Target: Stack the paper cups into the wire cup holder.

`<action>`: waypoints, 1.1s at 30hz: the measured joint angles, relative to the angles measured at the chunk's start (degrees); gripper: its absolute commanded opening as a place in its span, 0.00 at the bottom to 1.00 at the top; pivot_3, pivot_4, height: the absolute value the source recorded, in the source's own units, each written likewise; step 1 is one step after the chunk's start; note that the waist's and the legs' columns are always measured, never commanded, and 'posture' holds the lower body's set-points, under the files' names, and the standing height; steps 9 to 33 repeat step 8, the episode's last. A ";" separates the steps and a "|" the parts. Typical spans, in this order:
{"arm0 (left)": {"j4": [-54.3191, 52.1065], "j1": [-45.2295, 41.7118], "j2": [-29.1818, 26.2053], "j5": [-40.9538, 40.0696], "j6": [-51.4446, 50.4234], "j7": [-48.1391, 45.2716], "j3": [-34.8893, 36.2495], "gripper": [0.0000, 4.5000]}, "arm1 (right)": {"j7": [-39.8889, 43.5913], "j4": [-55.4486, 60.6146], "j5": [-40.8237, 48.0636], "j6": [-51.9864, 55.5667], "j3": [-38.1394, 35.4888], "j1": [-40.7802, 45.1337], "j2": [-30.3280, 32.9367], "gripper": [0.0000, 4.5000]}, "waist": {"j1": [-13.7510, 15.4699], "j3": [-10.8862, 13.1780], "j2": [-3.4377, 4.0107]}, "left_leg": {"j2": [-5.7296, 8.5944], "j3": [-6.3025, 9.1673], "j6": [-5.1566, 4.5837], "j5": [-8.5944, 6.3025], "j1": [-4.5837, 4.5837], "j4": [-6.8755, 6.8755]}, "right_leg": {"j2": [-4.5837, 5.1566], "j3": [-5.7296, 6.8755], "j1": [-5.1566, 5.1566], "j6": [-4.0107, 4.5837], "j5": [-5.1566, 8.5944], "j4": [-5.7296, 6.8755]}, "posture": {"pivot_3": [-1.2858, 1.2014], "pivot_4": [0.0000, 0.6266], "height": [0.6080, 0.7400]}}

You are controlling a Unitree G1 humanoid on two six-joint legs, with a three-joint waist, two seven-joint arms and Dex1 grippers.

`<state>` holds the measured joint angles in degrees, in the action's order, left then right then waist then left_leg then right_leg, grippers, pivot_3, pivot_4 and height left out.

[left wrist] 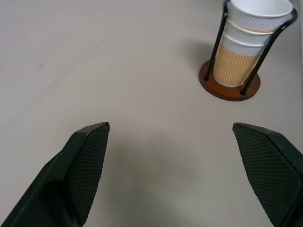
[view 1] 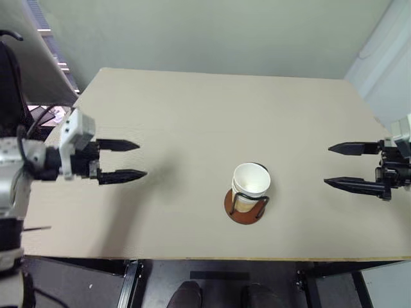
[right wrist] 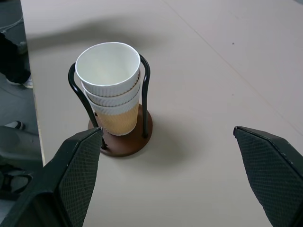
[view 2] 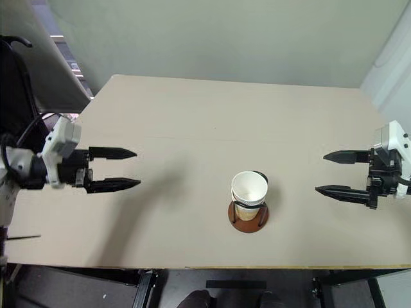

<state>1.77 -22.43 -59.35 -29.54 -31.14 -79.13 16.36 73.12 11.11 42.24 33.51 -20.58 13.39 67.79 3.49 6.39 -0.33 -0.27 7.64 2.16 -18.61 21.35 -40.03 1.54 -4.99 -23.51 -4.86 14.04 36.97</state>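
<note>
L gripper (view 1: 133, 160): I saw it over the table's left part, fingers pointing across toward the middle; jaws stood wide apart, nothing between them, touching nothing.
L fingers (left wrist: 85, 156): in the L wrist view I had both black textured pads spread wide w/ only bare tabletop between them.
R gripper (view 1: 338, 165): I saw it over the table's right part, fingers pointing in toward the middle; jaws wide apart too, empty, touching nothing.
R fingers (right wrist: 78, 170): R wrist view gave me both pads far apart; one pad overlapped the holder's base in the picture, but from the head views I read the gripper as well apart from it.
Paper cups (view 1: 250, 183): I counted 3 nested in one stack, upright, white rims stepped one above the other, kraft ripple wall showing on the lowest. Stack sat inside the holder.
Wire cup holder (right wrist: 135, 142): reddish-brown disc base flat on the table, black wire loops rising up both sides of the stack. It stood near the table's front edge, approx centre, between the 2 grippers and clear of both.
Table (view 1: 192, 115): plain beige top.
</note>
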 measured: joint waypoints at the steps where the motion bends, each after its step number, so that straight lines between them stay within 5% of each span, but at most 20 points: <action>1: -0.88 1.79 0.00 -0.35 -0.79 0.98 1.08 0.99 | 0.16 -0.48 -0.38 -0.10 0.05 -0.01 -0.07 1.00 | -0.03 0.00 0.00 | -0.02 -0.03 0.00 0.00 -0.14 0.02 | 0.00 0.00 0.10 0.08 0.03 0.04 | 0.52 0.24 1.00; 8: -4.23 8.92 0.80 -3.31 -3.71 7.20 8.51 0.99 | -0.91 -2.08 -1.60 0.55 -0.06 -0.74 -1.77 1.00 | -0.54 0.00 0.00 | -0.11 -0.16 0.07 -0.01 -0.46 0.22 | -0.06 0.01 0.22 0.45 0.09 0.13 | 0.52 0.24 1.00; 33: -4.23 8.92 0.80 -3.31 -3.71 7.20 8.51 0.99 | -0.91 -2.08 -1.60 0.55 -0.06 -0.74 -1.77 1.00 | -0.54 0.00 0.00 | -0.11 -0.16 0.07 -0.01 -0.46 0.22 | -0.06 0.01 0.22 0.45 0.09 0.13 | 0.52 0.24 1.00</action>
